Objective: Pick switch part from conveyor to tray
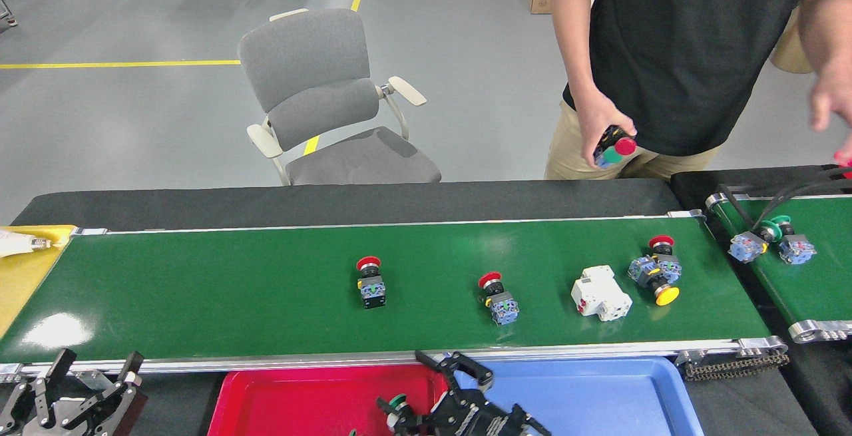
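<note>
The conveyor [200, 289] carries a red-capped switch part [370, 282], a second red-capped one [498, 299], a white block part [600, 293] and a cluster with red and yellow caps [655, 269]. My right gripper [416, 393] is at the bottom edge, off the belt, over the seam between the red tray [299, 396] and the blue tray [599, 389]. It is open beside a green-capped switch part [398, 401]. My left gripper [73, 383] stands open at the bottom left below the belt rail, holding nothing.
A person stands behind the belt at the right, one hand [599, 130] holding switch parts. A shorter green belt [805, 276] at the far right carries more switches [765, 243]. A grey chair [326, 96] stands behind, and a yellow surface [23, 276] lies at the left end.
</note>
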`<action>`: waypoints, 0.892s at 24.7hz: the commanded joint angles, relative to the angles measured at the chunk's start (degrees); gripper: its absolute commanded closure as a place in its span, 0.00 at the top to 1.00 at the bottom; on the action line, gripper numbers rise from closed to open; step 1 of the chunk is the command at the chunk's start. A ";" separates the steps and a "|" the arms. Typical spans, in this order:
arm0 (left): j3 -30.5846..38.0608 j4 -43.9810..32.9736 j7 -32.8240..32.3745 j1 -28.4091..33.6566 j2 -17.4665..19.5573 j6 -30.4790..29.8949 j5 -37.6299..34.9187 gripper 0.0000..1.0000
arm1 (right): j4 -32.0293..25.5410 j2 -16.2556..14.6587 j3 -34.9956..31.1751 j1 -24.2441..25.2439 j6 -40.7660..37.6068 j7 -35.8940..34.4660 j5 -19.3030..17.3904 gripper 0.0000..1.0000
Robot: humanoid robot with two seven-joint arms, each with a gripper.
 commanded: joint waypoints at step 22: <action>-21.39 8.08 -7.59 -13.04 -5.70 18.76 -6.20 1.00 | 12.42 0.52 -5.05 -9.75 12.77 0.09 2.28 1.00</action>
